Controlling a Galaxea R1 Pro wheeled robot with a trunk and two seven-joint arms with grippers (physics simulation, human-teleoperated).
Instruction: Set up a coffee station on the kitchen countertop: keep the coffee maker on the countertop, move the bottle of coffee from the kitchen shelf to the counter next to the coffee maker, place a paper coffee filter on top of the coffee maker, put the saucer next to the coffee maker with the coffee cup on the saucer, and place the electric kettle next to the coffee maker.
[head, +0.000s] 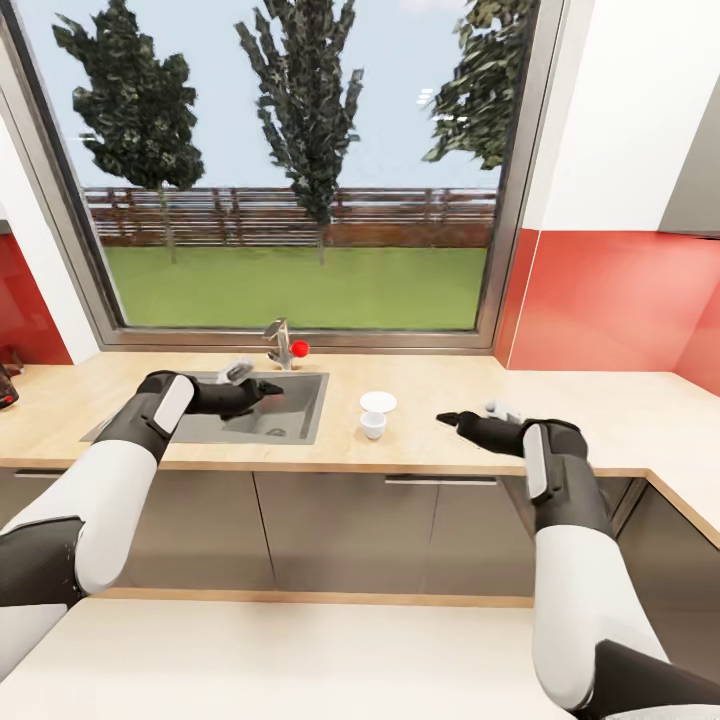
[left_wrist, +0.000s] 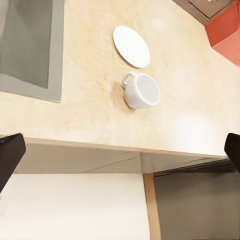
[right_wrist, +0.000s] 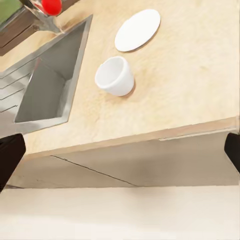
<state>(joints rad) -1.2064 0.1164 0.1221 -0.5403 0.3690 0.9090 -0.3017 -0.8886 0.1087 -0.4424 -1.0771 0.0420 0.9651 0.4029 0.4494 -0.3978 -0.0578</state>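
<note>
I'm facing a wide window (head: 300, 160) with trees, a wooden fence and a lawn beyond. Red backsplash (head: 610, 300) flanks it under white wall. Below it a steel sink (head: 240, 425) with a red-knobbed faucet (head: 283, 345) sits above dark-grey cabinet fronts (head: 330, 530).

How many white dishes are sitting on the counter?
2. The coffee cup stands on the kitchen countertop just right of the sink, and the saucer lies right behind it, empty. Others may be out of sight.
</note>
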